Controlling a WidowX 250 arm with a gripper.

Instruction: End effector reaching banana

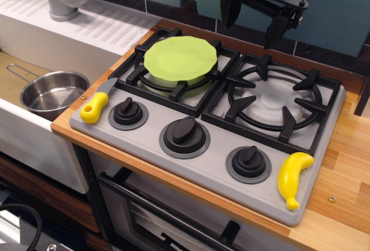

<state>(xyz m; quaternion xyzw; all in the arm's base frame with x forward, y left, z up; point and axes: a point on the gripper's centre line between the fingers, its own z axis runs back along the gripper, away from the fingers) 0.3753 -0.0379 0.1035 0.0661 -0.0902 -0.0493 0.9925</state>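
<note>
our hand [252,21] hangs high over the back of the toy stove [202,147], its two dark fingers [229,9] spread apart with nothing between them. the banana [292,178] lies at the stove's front right corner, just beside the rightmost knob [248,163], resting on the grey panel with its curve bowing toward the knob. it is well apart from the hand, with the right burner grate [272,98] between them.

to do this reach well, we judge we should bring the hand forward and to the right over the grate, keeping it high enough to clear the raised black bars, and only then come down. we would turn the fingers so they straddle the banana across its narrow width near its middle, not along its length. the glossy plastic will probably slip, so a centred approach matters. we should not confuse it with the yellow-handled knife [98,105] at the far left corner, next to the green plate [180,59].
</note>
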